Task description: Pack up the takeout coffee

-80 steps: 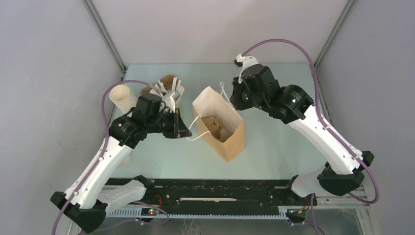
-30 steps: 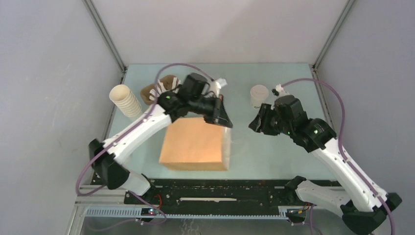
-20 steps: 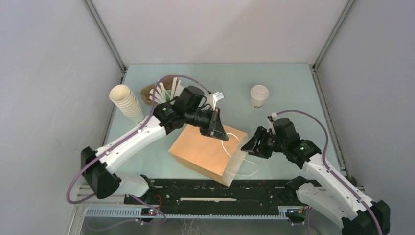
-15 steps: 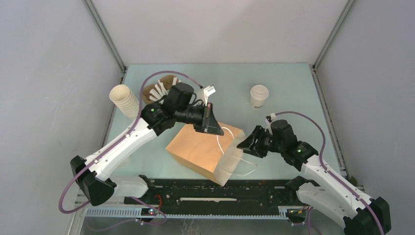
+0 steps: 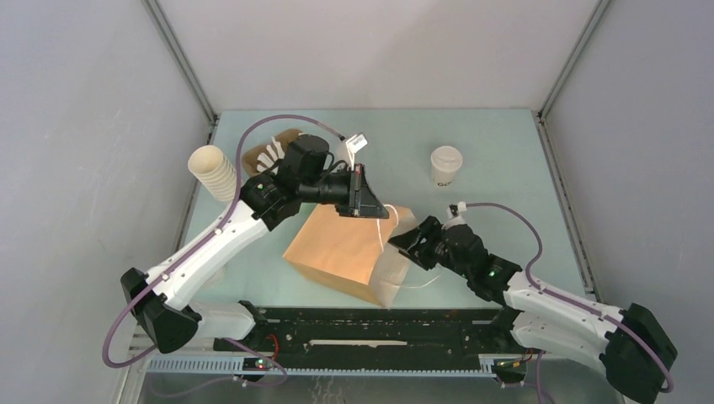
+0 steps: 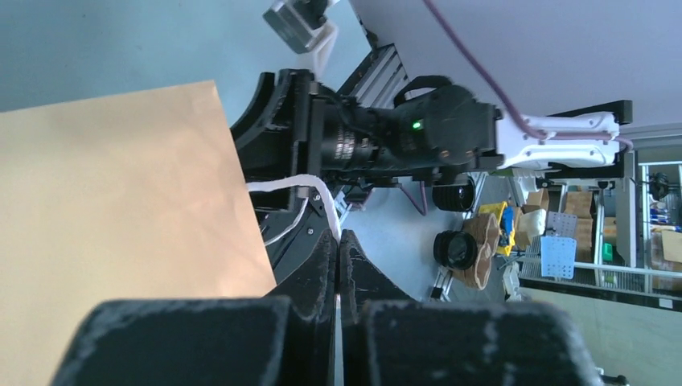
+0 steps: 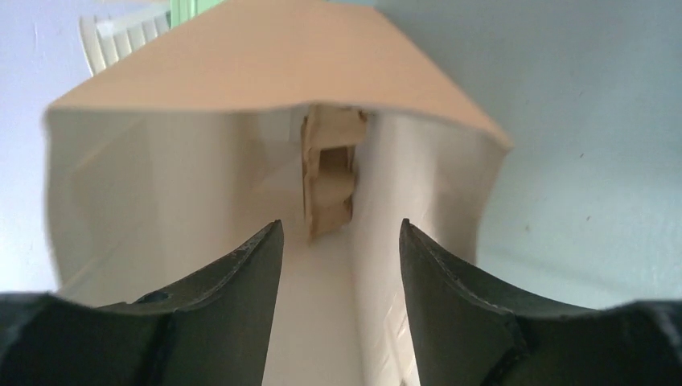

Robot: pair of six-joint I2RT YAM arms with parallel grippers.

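Note:
The takeout coffee [image 5: 445, 166], a small cream cup with a white lid, stands upright at the back right, apart from both grippers. A brown paper bag [image 5: 341, 246] lies on its side, its mouth facing right. My left gripper [image 5: 368, 208] is shut on the bag's white string handle [image 6: 315, 190], seen pinched at the tips [image 6: 338, 235] in the left wrist view. My right gripper [image 5: 405, 245] is open at the bag's mouth. In its own view the fingers [image 7: 340, 227] frame the pale inside of the bag [image 7: 161, 185], where a brown cardboard piece [image 7: 330, 173] stands.
A tall stack of cream cups [image 5: 215, 172] leans at the left edge. A brown cardboard holder and a green cup of white sticks [image 5: 271, 154] sit behind my left arm. The black rail [image 5: 370, 324] runs along the near edge.
The bag has swung so its mouth faces right and lower. My left gripper kept the handle and shifted right. My right gripper moved down to the mouth and opened wider.

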